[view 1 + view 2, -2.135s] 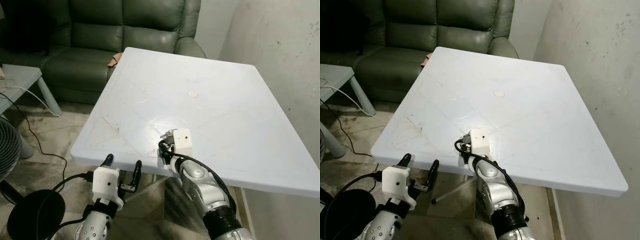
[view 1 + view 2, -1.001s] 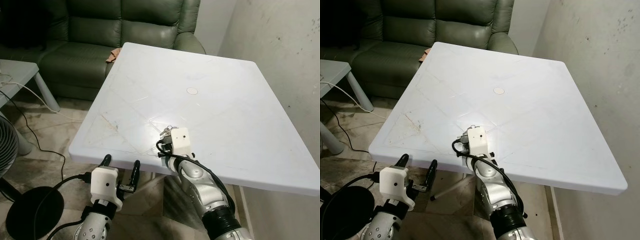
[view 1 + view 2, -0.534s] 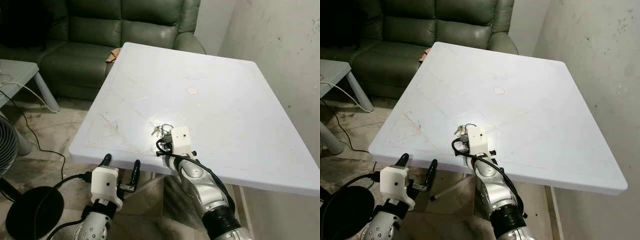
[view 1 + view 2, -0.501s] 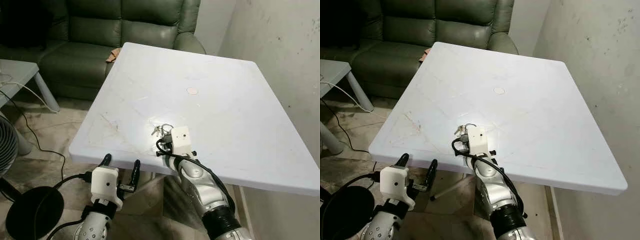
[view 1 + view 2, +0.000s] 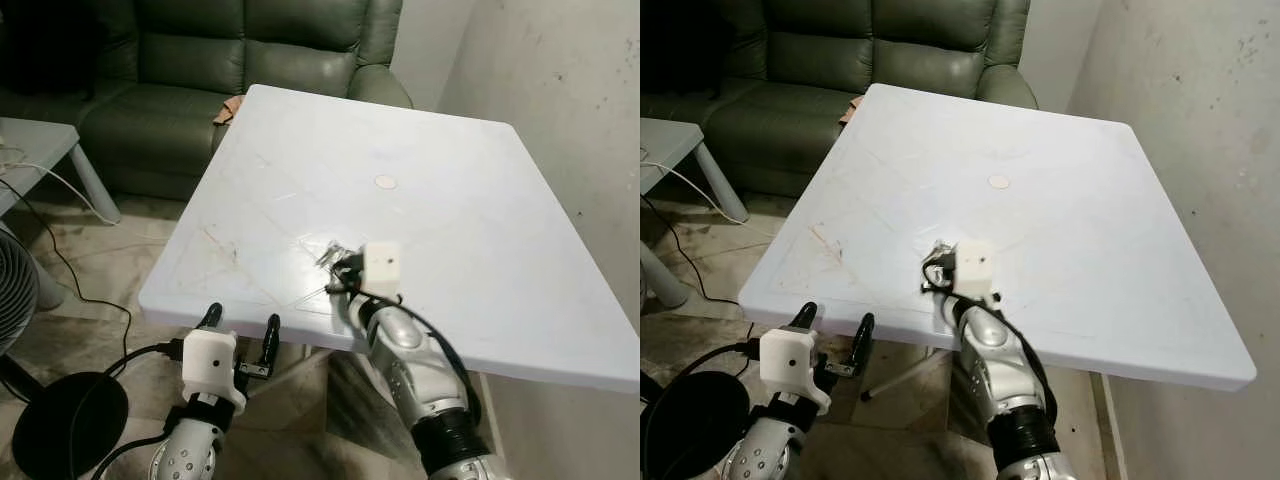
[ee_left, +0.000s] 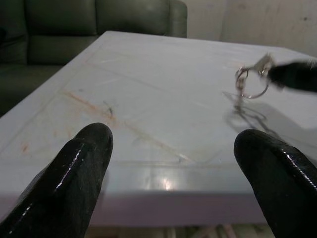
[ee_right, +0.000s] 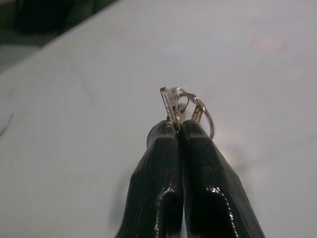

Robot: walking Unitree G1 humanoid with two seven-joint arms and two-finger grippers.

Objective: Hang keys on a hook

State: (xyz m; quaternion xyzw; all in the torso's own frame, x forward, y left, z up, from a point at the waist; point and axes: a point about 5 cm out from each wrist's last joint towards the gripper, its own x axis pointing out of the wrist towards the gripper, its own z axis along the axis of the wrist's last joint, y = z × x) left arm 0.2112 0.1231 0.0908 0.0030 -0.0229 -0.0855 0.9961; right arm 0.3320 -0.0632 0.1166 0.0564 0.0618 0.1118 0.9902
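Right gripper (image 7: 177,130): 2 glossy black fingers pinched tight on the keys (image 7: 184,106), held over the table's near half.
Keys: thin metal bunch on round wire rings, lifted clear, casting a shadow.
Left gripper (image 5: 240,324): fingers spread wide, empty, just in front of the near edge.
Table (image 5: 480,200): smooth white plastic, scuffed, faintly stained.

Small silver keys (image 7: 174,104) on rings, pinched in the right pincer (image 7: 177,130); raised above the white table (image 5: 480,200).
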